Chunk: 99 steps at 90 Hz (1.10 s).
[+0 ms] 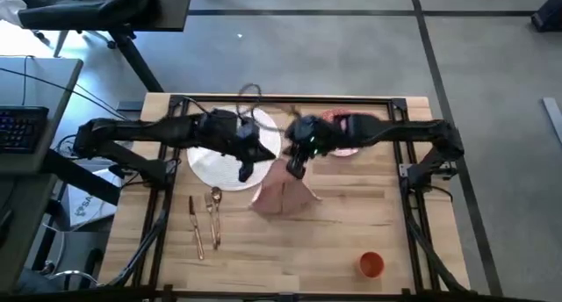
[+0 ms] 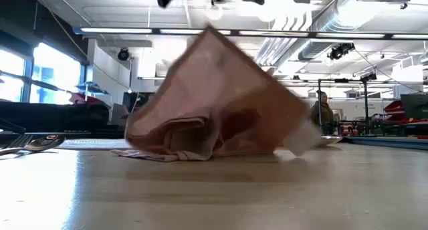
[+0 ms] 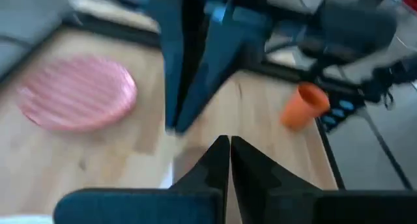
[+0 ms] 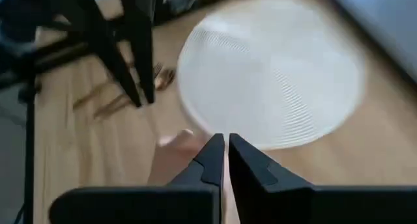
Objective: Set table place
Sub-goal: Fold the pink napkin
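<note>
The pale pink napkin (image 1: 283, 197) stands as a tent on the wooden table (image 1: 369, 214), its peak raised and its lower folds on the boards. My right gripper (image 1: 294, 168) is above that peak, shut on it. My left gripper (image 1: 246, 172) hangs shut and holding nothing over the near right rim of the large white plate (image 1: 218, 157). The pink plate (image 1: 345, 150) lies at the far side, mostly under my right arm. Gold cutlery (image 1: 206, 219) lies left of the napkin. The orange cup (image 1: 371, 264) stands near the front right. My right gripper pinches the napkin at its raised peak (image 2: 210, 35) between its two fingers, coming from above. Pink cloth (image 4: 172, 155) shows just below the shut fingertips. One layer or several, I cannot tell. The napkin hangs spread below the hold, with its bottom folds (image 2: 174, 150) resting on the table.
The two grippers are close together over the table's middle. The black metal frame (image 1: 290, 98) runs along the far edge. The boards between the napkin and the cup are bare. A grey desk with a keyboard (image 1: 19, 126) stands off to the left.
</note>
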Tool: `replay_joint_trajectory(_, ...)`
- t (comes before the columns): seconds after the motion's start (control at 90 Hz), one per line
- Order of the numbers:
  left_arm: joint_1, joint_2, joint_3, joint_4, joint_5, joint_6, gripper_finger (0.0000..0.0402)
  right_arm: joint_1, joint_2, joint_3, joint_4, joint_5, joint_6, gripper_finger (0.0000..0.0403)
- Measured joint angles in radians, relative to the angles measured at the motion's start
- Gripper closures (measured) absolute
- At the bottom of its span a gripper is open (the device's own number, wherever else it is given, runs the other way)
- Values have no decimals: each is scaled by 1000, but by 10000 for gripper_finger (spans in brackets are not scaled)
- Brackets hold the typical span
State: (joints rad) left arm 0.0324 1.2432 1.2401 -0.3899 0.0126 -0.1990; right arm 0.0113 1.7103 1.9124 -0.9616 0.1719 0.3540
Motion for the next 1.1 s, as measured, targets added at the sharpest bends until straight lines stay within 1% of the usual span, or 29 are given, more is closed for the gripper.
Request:
replay_joint_trajectory(0.122, 0, -72, 33, 19, -94, 57, 372, -9, 1, 230, -121, 86, 13, 403)
replay_joint_trajectory(0.189, 0, -100, 38, 34, -132, 64, 354, -12, 0, 319, -166, 98, 10, 403)
replay_joint_trajectory(0.267, 0, -113, 38, 24, -134, 67, 331, -12, -1, 359, -219, 87, -20, 403)
replay_joint_trajectory(0.356, -1, -93, 38, -59, -73, 86, 305, 1, 2, 349, -283, 70, -36, 403)
replay_joint_trajectory(0.467, -20, -13, 26, -151, 29, 133, 282, 23, 3, 277, -343, 61, -37, 403)
replay_joint_trajectory(0.544, -40, 57, 12, -141, 67, 195, 272, 33, -1, 197, -342, 59, -22, 403)
replay_joint_trajectory(0.644, -63, 155, 10, -126, 100, 286, 263, 37, -9, 94, -345, 6, -16, 398)
replay_joint_trajectory(0.733, -76, 249, 8, -121, 144, 363, 252, 38, -55, -11, -342, -19, 29, 380)
replay_joint_trajectory(0.856, -83, 351, 8, -109, 193, 396, 230, 40, -181, -164, -325, -16, 111, 336)
replay_joint_trajectory(0.933, -85, 420, 8, -112, 186, 426, 213, 43, -277, -265, -302, 2, 173, 305)
replay_joint_trajectory(0.989, -89, 459, 8, -111, 150, 466, 202, 44, -346, -329, -287, 11, 216, 284)
replay_joint_trajectory(1.033, -97, 481, 8, -109, 89, 498, 195, 44, -397, -378, -282, 10, 248, 270)
replay_joint_trajectory(1.1, -110, 514, 9, -106, -41, 547, 188, 44, -468, -441, -270, 10, 282, 252)
